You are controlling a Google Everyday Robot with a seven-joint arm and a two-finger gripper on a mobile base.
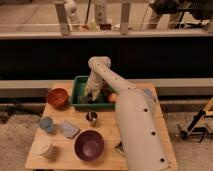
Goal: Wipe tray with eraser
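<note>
Green tray (76, 91), fingers (88, 96) down inside it, spread or pinching cannot tell

From my seat, the thick white arm (134, 127) blocks the right side of the light wooden table (62, 155) and the right end of the green rectangular plastic tray (76, 95). The gripper (90, 96) sits down inside the tray, its tip lost in the dark blur there. I can't make out the small dark eraser. The round orange fruit (112, 97) and a small black-and-white object (120, 148) peek only partly from behind the arm, whose base runs off the bottom edge.
</note>
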